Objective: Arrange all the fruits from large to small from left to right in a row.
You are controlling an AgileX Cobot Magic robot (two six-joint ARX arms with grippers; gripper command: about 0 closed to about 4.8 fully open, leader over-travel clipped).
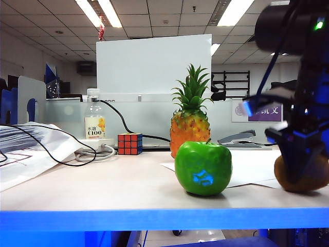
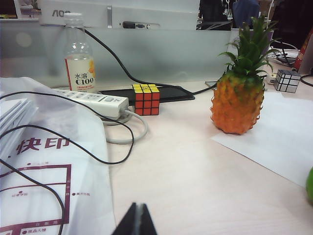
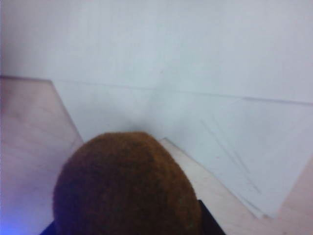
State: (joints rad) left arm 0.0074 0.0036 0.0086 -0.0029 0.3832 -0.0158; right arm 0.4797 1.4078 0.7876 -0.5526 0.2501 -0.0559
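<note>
kiwi (image 1: 303, 175) lengthwise sideways in right claw (image 1: 298, 177).

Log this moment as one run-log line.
left gripper: shut, idle above table | right gripper: shut on kiwi right of green apple | pineapple: behind apple

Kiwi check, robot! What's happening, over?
Right gripper clamped on kiwi, far right. Left gripper shut, idle. Pineapple, apple sit leftward; nothing blocking.

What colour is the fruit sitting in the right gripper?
Fuzzy brown: it is the kiwi, seen best in the right wrist view.
</note>
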